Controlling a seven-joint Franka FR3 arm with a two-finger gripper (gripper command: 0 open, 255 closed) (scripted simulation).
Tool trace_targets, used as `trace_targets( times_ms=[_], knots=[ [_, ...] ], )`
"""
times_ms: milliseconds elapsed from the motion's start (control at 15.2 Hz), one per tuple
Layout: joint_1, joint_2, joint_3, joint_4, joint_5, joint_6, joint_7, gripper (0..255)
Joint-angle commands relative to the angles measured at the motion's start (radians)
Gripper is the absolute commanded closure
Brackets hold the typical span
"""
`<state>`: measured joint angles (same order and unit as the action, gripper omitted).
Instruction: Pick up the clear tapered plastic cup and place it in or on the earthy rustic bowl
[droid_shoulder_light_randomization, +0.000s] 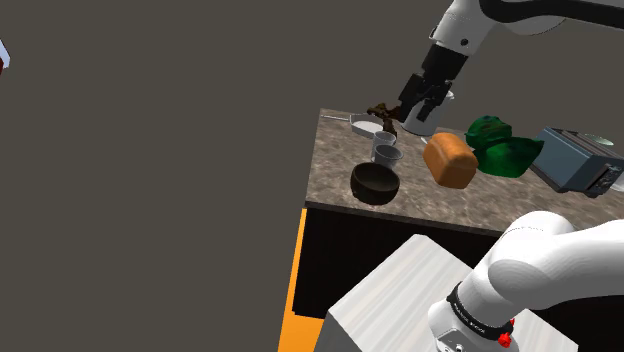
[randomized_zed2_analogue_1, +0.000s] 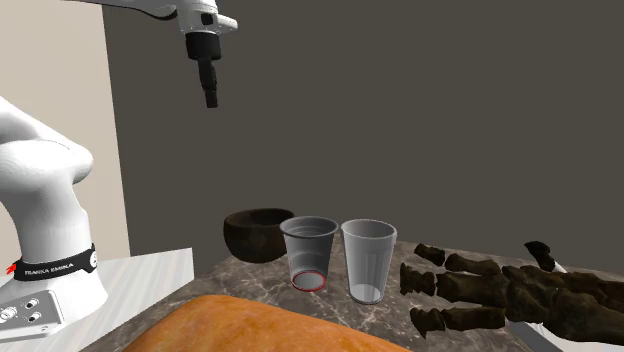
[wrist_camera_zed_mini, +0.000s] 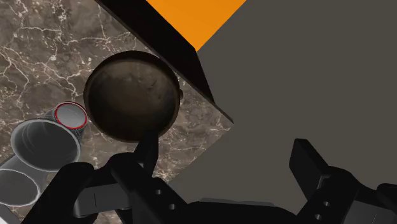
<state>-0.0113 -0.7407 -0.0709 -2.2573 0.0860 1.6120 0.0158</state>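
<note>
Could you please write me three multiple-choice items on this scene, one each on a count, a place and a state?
1. How many clear cups stand on the marble counter?
A. one
B. two
C. four

2. In the second exterior view, where does the dark bowl stand?
A. left of both cups
B. between the cups
C. right of both cups

3. What state is the gripper in?
A. shut on a cup
B. shut on the bowl
C. open, holding nothing

Key:
1 B: the two cups stand side by side, one with a red ring at its base.
2 A: the bowl sits to the left of the red-ringed cup, on the side away from the other cup.
3 C: in the wrist view the fingers stand apart with nothing between them.
</note>
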Motion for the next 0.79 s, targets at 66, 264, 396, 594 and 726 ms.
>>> trace_targets(
  times_ms=[66,264,396,594,726],
  knots=[
    [-0.006,0.02,-0.015,-0.001,-0.008,0.018,-0.014,0],
    [-0.022,0.087,-0.059,0.002,-0.028,0.072,-0.055,0],
    [-0.032,0.135,-0.088,0.01,-0.038,0.107,-0.082,0],
    [-0.044,0.213,-0.133,0.029,-0.048,0.158,-0.123,0],
    [-0.052,0.268,-0.162,0.048,-0.051,0.189,-0.151,0]
  ],
)
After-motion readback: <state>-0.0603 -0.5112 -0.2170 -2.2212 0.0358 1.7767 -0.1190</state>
